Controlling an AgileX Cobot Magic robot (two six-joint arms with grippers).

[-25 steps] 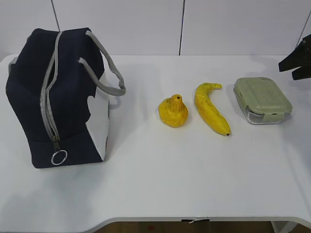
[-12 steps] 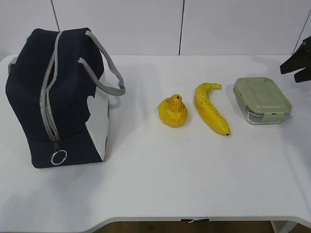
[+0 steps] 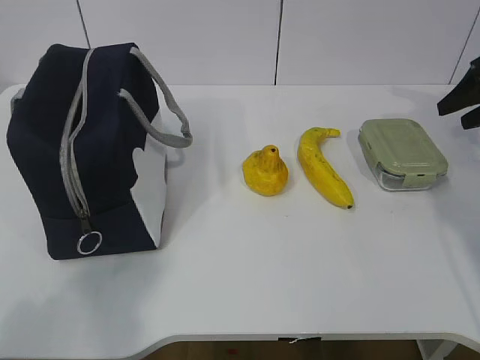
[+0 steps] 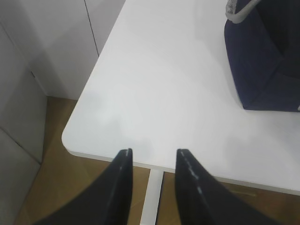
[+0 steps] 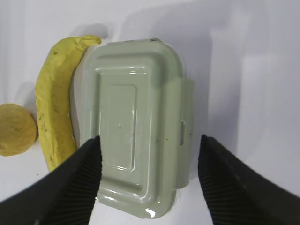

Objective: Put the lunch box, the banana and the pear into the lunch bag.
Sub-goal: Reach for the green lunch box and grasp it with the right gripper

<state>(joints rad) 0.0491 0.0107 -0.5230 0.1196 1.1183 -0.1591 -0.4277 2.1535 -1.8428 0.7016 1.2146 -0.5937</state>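
The navy lunch bag [image 3: 82, 150] stands upright at the table's left, its grey zipper running down to a silver ring pull. In a row to its right lie the squat yellow pear [image 3: 265, 171], the banana [image 3: 321, 166] and the green-lidded lunch box [image 3: 402, 154]. My right gripper [image 3: 459, 111] shows at the right edge, raised above and beyond the box. From the right wrist, the gripper [image 5: 150, 138] is open, its fingers pointing toward the lunch box [image 5: 136, 117] from off to its right, with the banana [image 5: 54, 108] and pear [image 5: 16, 129] to the left. My left gripper [image 4: 154, 152] is open and empty over the table's edge.
The white table [image 3: 240, 285] has a rounded corner [image 4: 70, 138] near my left gripper, with wooden floor below. A corner of the lunch bag [image 4: 262, 61] sits at the upper right of the left wrist view. A white panelled wall runs behind the table.
In the exterior view my right gripper has drifted to the right, so less of it shows at the edge. The bag, fruit and box lie as before.
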